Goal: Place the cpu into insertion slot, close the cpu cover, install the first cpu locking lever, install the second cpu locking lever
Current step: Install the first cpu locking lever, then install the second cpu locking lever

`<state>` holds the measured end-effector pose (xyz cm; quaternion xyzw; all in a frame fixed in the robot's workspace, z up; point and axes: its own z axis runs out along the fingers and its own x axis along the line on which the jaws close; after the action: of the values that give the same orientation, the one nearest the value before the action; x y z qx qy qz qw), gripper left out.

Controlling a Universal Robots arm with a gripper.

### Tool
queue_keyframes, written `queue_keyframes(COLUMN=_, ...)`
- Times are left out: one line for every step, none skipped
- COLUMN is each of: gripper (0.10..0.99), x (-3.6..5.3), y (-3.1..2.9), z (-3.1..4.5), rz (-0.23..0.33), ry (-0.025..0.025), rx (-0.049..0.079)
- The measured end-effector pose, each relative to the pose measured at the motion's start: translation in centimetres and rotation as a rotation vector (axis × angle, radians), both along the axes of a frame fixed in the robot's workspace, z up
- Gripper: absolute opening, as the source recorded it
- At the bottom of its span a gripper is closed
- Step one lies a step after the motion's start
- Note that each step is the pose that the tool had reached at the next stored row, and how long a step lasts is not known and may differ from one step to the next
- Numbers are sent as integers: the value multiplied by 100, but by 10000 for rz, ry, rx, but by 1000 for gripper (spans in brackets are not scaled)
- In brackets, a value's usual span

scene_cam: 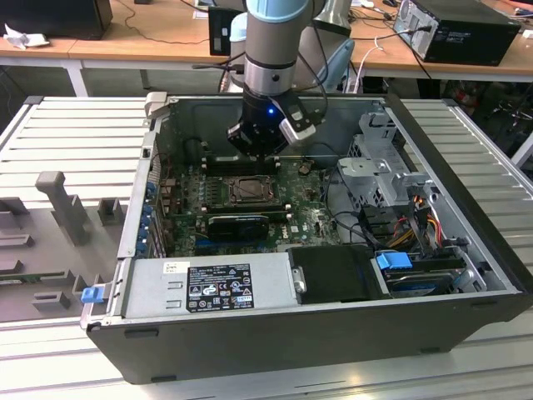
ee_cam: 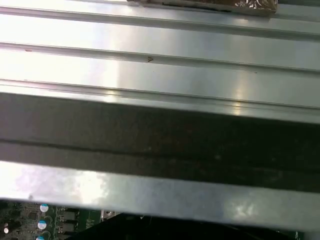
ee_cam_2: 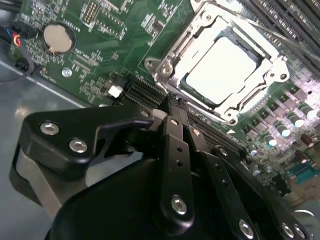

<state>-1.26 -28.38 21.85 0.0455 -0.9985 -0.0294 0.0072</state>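
Fingers (ee_cam_2: 172,107) hover just beside the cpu (ee_cam_2: 220,67).

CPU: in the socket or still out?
In. In the second wrist view the CPU lies flat inside the socket, with the cover framing it.

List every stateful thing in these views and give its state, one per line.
cpu: seated in the insertion slot.
cpu cover: closed down, framing the chip.
insertion slot: occupied.
gripper: fingers shut, holding nothing, just short of the socket.
computer case: side open, motherboard exposed.
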Motion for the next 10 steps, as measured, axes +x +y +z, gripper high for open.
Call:
queue_keyframes(gripper=106, x=0, y=-4, z=0, rz=0, ry=0, rx=0)
queue_keyframes(gripper=106, x=0, y=-8, z=0, rz=0, ry=0, rx=0)
queue_keyframes(gripper=106, x=0, y=-13, z=0, rz=0, ry=0, rx=0)
queue_keyframes(gripper=106, x=0, y=-23, z=0, rz=-1, ry=0, rx=0)
queue_keyframes(gripper=106, x=0, y=-34, z=0, rz=0, ry=0, rx=0)
queue_keyframes(gripper=106, x=0, y=-41, z=0, rz=0, ry=0, rx=1)
queue_keyframes(gripper=106, x=0, y=-47, z=0, rz=-1, ry=0, rx=0)
queue_keyframes(gripper=106, x=0, y=-53, z=0, rz=-1, ry=0, rx=0)
queue_keyframes(gripper=106, x=0, y=-58, z=0, rz=0, ry=0, rx=0)
queue_keyframes(gripper=106, x=1, y=-75, z=0, rz=0, ry=0, rx=-1)
